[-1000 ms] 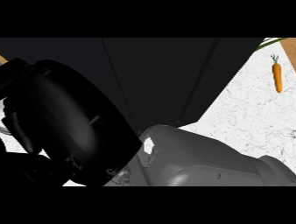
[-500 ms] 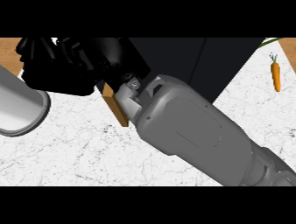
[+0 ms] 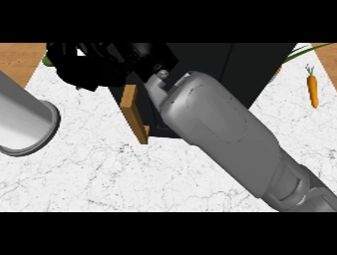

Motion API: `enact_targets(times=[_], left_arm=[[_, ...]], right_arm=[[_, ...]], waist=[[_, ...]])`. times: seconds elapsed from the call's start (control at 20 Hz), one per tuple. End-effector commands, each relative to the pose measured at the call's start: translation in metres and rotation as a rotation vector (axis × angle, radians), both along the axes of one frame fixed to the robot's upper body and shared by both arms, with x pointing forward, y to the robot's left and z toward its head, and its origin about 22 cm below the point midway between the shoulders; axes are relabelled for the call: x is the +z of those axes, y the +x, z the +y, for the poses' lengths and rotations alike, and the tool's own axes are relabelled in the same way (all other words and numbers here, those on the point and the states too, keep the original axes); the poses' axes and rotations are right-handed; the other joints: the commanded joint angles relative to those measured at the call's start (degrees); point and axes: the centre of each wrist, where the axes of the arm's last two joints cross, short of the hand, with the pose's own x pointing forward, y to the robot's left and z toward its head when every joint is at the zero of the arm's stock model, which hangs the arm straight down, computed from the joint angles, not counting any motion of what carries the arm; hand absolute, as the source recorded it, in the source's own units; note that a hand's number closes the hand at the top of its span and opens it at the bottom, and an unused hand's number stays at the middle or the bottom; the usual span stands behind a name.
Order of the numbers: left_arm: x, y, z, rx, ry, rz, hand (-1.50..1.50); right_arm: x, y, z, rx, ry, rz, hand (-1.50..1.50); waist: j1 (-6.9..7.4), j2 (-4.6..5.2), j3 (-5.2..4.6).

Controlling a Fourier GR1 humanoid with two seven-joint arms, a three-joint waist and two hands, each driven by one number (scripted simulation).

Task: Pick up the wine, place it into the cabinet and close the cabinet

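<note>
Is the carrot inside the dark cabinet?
No, the carrot lies out on the white counter, to the right of the cabinet.

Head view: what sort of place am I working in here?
Most likely a kitchen counter: a white marbled countertop edged in wood, a dark cabinet with a wooden door edge standing on it, and a carrot lying at the right.

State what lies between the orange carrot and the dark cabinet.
In the head view, white marble counter separates the orange carrot from the dark cabinet; a thin green stalk and a small orange item also show on that stretch.
</note>
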Motion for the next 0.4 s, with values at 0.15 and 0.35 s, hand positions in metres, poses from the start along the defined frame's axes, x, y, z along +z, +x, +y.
enact_targets(times=[0.15, 0.35], left_arm=[[0.006, 0.007, 0.003, -0.004, -0.006, -0.018, -1.50], [-0.001, -0.003, -0.005, -0.013, 0.001, -0.014, -1.50]], right_arm=[[-0.018, 0.046, -0.047, -0.168, -0.083, -0.003, 1.50], [-0.009, 0.047, -0.046, -0.165, -0.067, -0.009, 1.50]], waist=[[-0.43, 2.17, -0.03], [0.26, 1.92, -0.02]])
